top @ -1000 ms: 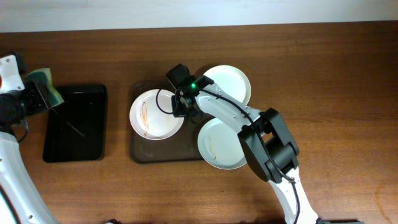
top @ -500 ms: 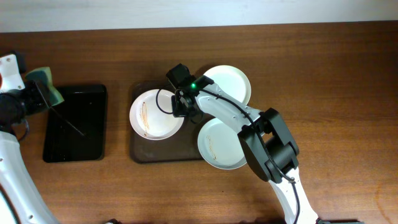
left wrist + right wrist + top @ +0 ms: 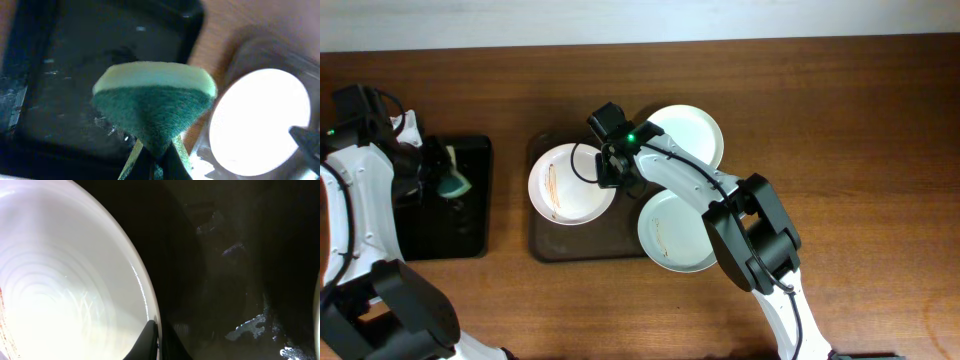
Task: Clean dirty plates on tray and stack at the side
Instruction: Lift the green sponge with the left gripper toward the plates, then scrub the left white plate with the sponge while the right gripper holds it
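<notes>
Pinching the right rim of the left-hand plate [image 3: 565, 185], the right gripper [image 3: 612, 172] has its jaws pressed together on the edge. The left gripper [image 3: 438, 180] is clamped on one green-and-yellow sponge [image 3: 452, 184] over the black tray [image 3: 470, 235]. Three plates: the left-hand one lies fully on the brown tray [image 3: 580, 248]. The upper plate [image 3: 688, 135] sits at its top right corner and the lower plate [image 3: 675, 238] at its right edge, both mostly over the table [image 3: 840, 120]. Brownish streaks show on the left-hand and lower plates. Two trays.
</notes>
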Robot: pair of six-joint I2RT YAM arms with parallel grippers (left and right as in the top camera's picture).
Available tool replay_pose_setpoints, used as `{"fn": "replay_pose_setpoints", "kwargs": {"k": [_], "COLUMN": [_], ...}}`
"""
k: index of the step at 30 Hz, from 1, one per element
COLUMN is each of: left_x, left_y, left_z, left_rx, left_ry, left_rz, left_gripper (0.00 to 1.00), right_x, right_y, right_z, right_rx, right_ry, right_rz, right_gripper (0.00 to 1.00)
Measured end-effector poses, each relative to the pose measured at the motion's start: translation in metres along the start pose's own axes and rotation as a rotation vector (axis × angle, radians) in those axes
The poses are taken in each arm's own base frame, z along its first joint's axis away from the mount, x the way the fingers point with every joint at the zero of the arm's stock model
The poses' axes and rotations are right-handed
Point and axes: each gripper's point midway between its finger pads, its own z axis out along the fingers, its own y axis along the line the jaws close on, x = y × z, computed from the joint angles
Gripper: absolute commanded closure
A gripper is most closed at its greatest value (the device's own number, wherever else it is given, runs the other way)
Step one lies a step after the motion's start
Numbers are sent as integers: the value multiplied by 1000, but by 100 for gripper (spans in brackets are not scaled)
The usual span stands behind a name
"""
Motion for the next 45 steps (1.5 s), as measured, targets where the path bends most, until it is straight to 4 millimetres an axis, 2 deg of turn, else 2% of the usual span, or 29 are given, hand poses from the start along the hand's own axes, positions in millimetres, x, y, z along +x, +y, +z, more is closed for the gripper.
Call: {"fn": "replay_pose_setpoints", "kwargs": {"k": [2,3,4,5,6,7,8,9,11,13,17,19,21,23,26,28,30,35,38,40,42,44,45], "left_x": [5,2,5,6,13,18,40,49,62,65,59,51,51,64,103,114,111,52,39,50,95,117,120], "left_y": [-35,-65,-85,-116,-137,-161,-191,-194,-186,-170,-146,-135,-126,-126,-159,-169,-166,-157,-143,-137,-123,-122,-126], "left_z": [3,8,11,18,23,30,54,67,105,122,144,145,149,148,145,146,148,158,155,152,141,135,136], "left_rx": [94,139,165,202,223,246,267,245,163,81,-55,-137,-187,-194,22,93,59,-190,-300,-311,-311,-268,-233], "left_ry": [15,-10,-15,-41,-38,-40,22,55,136,168,168,137,143,196,331,363,347,85,16,60,275,386,401], "left_rz": [93,174,224,310,361,419,497,509,498,471,463,470,474,492,606,662,682,612,470,416,419,441,459], "left_gripper": [99,100,99,100,100,100,100,99,99,100,100,100,99,100,100,99,99,100,100,100,99,99,100], "right_x": [0,-1,0,0,0,1,1,1,1,2,2,2,2,2,2,2,2,1,1,1,2,2,2], "right_y": [1,1,1,0,-1,0,0,0,0,0,0,0,0,1,1,1,1,0,1,1,1,1,1], "right_z": [-1,-1,-1,-1,-1,-1,-1,-2,-2,-2,-1,-1,-1,-1,-1,-2,-2,-1,-2,-2,-2,-2,-2], "right_rx": [-28,-53,-66,-85,-90,-98,-99,-100,-101,-103,-103,-103,-103,-106,-106,-107,-107,-107,-108,-110,-113,-114,-114], "right_ry": [14,26,34,48,52,57,59,62,62,64,65,65,65,65,65,65,65,62,61,63,68,68,68], "right_rz": [8,6,4,9,11,13,14,13,13,13,13,11,11,9,8,6,5,5,5,4,0,-3,-3], "right_gripper": [96,96,96,96,96,96,96,96,96,96,96,96,96,96,96,96,96,96,96,96,96,96,96]}}
